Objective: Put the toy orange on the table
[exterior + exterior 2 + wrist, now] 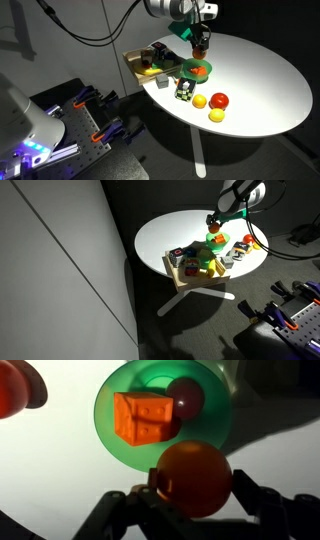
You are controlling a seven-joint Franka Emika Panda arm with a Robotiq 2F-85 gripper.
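Round white table point(262, 85) w/ green bowl point(205, 432); fingers point(258, 498) clamp smooth round toy orange point(195, 478).

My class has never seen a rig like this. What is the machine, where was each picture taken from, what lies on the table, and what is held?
The machine is one robot arm; its pincer is the two-fingered grasping part. Two pictures come from cameras standing apart from the robot, viewing the round white table from different places. The third comes from a camera on the wrist, looking down past the fingers. The pincer is closed on the toy orange, held over the edge of a green bowl carrying an orange block and a dark ball. On the table also lie a red fruit, a yellow-orange fruit, a yellow fruit and a wooden tray of toys.
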